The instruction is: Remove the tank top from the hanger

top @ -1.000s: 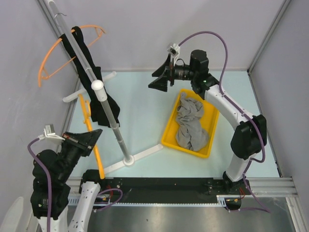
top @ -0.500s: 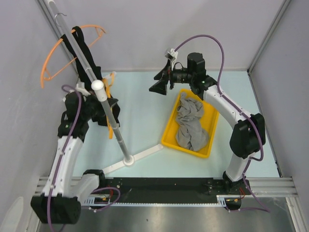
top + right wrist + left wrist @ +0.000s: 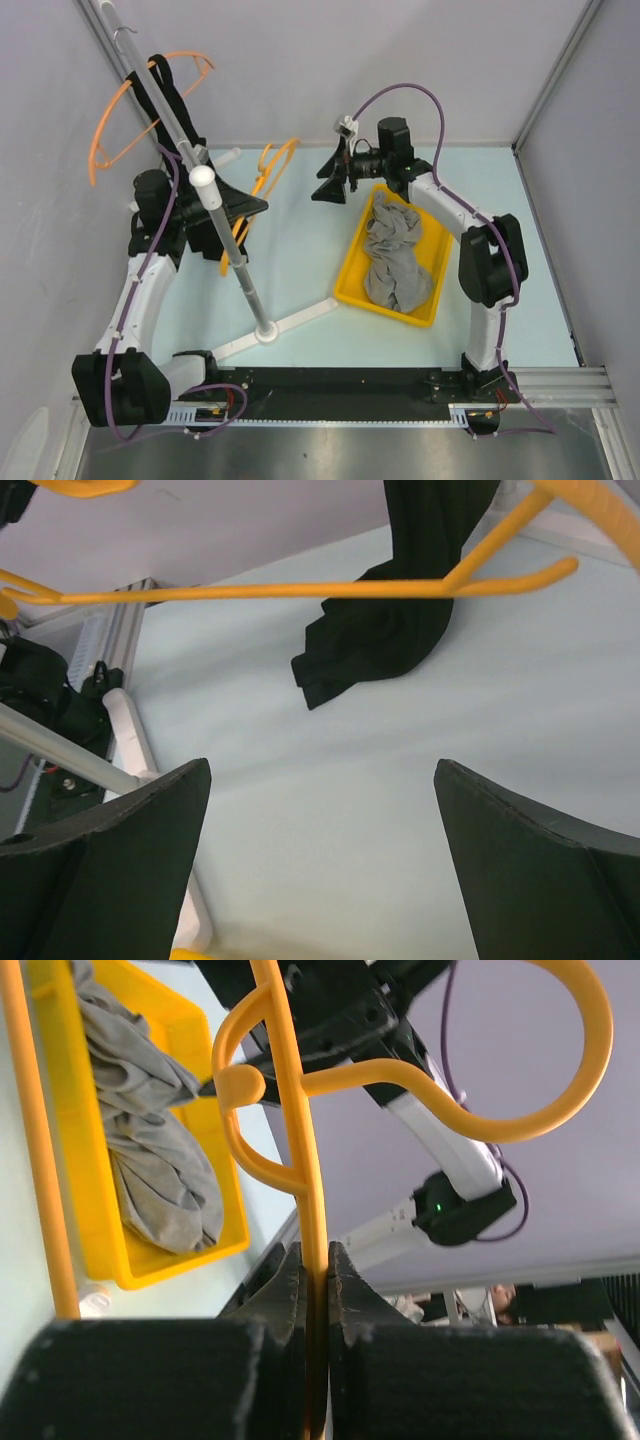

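A pale green table (image 3: 300, 270) is enclosed by grey walls. A bare yellow hanger (image 3: 300, 1140) is clamped in the closed left gripper (image 3: 316, 1260). The right gripper (image 3: 322, 810) is spread wide and holds nothing. A grey garment (image 3: 392, 255) lies in the yellow bin (image 3: 385, 307), so one removal is judged done. A black tank top (image 3: 385, 630) is draped on the orange hanger (image 3: 112, 108) at the rack. Its lower part is masked by the left arm.
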Robot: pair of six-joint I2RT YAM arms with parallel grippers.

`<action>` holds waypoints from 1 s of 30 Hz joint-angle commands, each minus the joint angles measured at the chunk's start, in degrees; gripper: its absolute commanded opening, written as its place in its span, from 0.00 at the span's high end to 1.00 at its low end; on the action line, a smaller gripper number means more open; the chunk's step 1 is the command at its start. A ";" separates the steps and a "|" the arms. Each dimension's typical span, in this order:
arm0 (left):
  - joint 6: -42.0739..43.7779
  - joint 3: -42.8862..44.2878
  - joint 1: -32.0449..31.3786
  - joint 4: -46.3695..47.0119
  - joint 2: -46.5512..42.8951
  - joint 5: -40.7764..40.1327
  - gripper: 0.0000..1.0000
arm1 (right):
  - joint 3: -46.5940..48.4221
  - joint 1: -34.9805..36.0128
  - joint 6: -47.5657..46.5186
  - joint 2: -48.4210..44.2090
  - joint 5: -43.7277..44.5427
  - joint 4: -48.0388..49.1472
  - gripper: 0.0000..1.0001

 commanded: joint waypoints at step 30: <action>5.72 -2.03 -7.44 -3.90 -5.97 6.04 1.00 | -13.22 9.99 -21.43 -11.24 29.16 30.75 0.59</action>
